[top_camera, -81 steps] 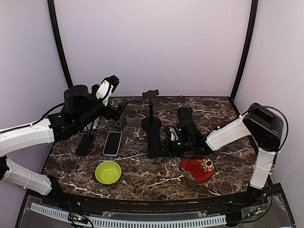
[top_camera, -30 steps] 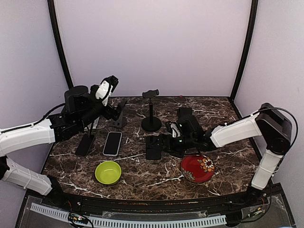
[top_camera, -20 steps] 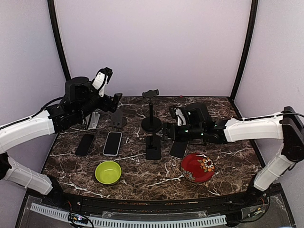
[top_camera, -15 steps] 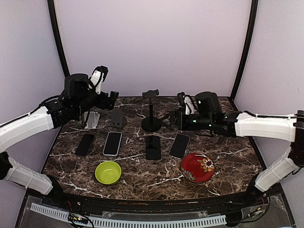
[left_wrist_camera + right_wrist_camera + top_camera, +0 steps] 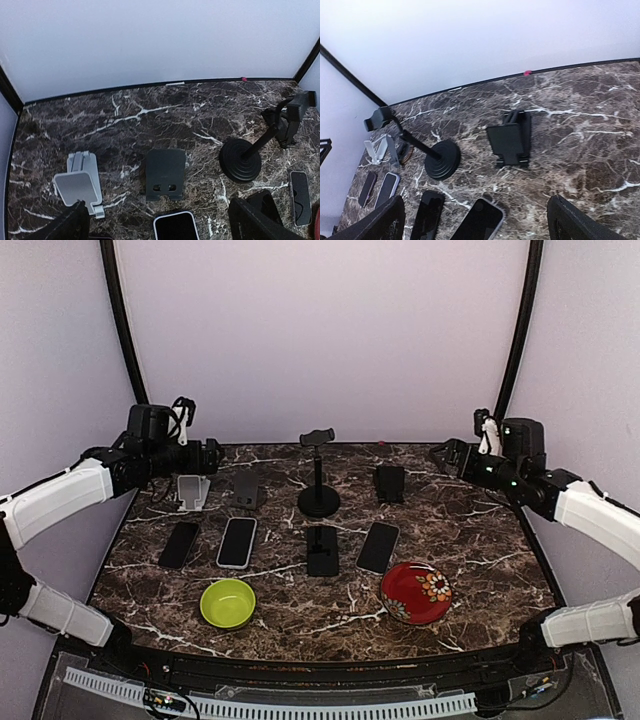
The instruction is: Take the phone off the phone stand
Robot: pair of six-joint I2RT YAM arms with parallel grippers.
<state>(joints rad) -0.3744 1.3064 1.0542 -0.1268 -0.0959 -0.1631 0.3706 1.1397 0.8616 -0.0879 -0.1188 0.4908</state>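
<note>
Several phones lie flat on the marble table; none rests on a stand. A dark grey phone [image 5: 378, 546] [image 5: 480, 220] lies in front of the empty black phone stand [image 5: 389, 483] [image 5: 510, 140]. To its left are a black phone [image 5: 322, 550] [image 5: 427, 212], a white-rimmed phone [image 5: 237, 541] [image 5: 175, 226] and a dark phone [image 5: 180, 544]. My left gripper [image 5: 205, 455] [image 5: 159, 212] hovers open, high over the back left. At the back right my right gripper [image 5: 445, 455] [image 5: 475, 212] is raised and open too. Neither holds anything.
A tall black pole stand [image 5: 319, 470] [image 5: 240, 160] rises at the back centre. A grey stand [image 5: 192, 490] [image 5: 77, 182] and a dark folding stand [image 5: 248, 488] [image 5: 165, 172] sit at the back left. A green bowl [image 5: 227, 602] and a red floral plate [image 5: 415, 594] are near the front.
My right gripper has lifted off the table's middle and swung back to the right rear, leaving the dark grey phone flat. The left arm has drawn back to the left.
</note>
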